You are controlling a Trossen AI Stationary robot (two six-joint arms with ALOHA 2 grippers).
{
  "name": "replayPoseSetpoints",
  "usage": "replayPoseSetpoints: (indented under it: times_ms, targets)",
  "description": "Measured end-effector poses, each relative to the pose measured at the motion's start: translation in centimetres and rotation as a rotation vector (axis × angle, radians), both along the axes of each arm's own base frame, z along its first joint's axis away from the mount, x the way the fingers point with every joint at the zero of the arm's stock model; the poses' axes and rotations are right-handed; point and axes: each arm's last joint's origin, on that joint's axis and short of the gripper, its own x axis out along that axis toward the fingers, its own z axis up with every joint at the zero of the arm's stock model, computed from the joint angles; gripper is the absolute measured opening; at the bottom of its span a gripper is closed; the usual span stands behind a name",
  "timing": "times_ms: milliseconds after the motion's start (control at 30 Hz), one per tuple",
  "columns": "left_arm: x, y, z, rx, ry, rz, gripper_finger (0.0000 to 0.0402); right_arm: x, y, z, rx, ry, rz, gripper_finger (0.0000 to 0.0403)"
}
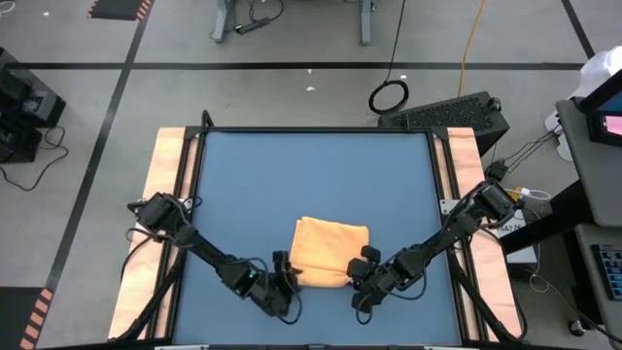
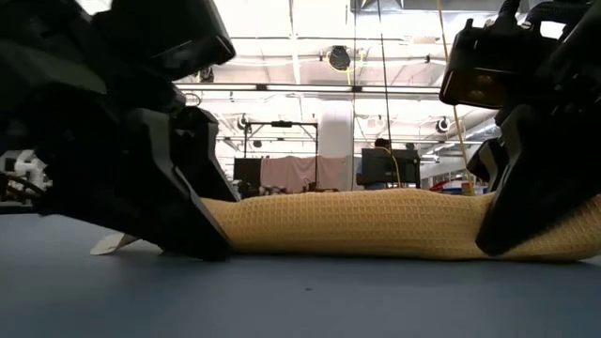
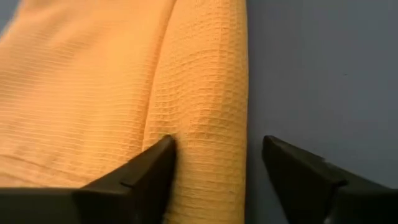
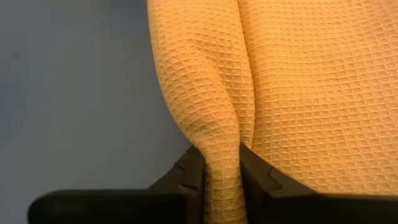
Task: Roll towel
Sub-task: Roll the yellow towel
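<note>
The left gripper (image 3: pixel 214 165) stands spread around the rolled near edge of the towel (image 1: pixel 328 251), probably touching it. The towel lies on the blue table (image 1: pixel 311 175). The right gripper (image 4: pixel 221 171) pinches the roll.

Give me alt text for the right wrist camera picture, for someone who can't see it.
The right end effector is shut on a pinched ridge of the orange-yellow towel, its two dark fingers squeezing the waffle-weave fabric between them. The rest of the towel spreads out to one side, with the bare blue table on the other.
</note>
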Motion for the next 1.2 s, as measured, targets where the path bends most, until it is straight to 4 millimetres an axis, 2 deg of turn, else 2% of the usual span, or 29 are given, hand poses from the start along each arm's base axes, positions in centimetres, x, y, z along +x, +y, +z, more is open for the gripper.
replayPoseSetpoints:
  times_ms: [267, 433, 567, 733, 933, 1067, 1200]
  targets:
    - [0.6, 1.0, -0.1, -0.049, 0.021, 0.029, 0.0103, -0.1, 0.1, 0.5, -0.003, -0.009, 0.039, 0.0084]
    - [1.4, 2.1, -0.1, -0.147, 0.045, 0.073, 0.0053, -1.1, 0.6, 2.2, -0.057, -0.047, 0.166, 0.0124]
    - [2.1, 3.3, -0.2, -0.271, 0.094, 0.092, 0.0047, -2.1, 1.5, 3.7, -0.145, -0.117, 0.247, 0.0161]
    - [2.7, 4.6, 0.9, -0.426, 0.132, 0.077, 0.0052, -3.8, 3.5, 4.0, -0.303, -0.211, 0.321, 0.0198]
    - [3.3, 6.4, 2.1, -0.582, 0.177, 0.059, 0.0052, -5.5, 5.7, 4.5, -0.444, -0.327, 0.425, 0.0214]
    - [3.9, 7.8, 2.2, -0.631, 0.192, 0.067, 0.0053, -6.1, 6.3, 4.1, -0.491, -0.327, 0.487, 0.0214]
    - [4.3, 9.0, 2.2, -0.672, 0.185, 0.118, 0.0053, -5.6, 5.8, 2.6, -0.549, -0.271, 0.478, 0.0215]
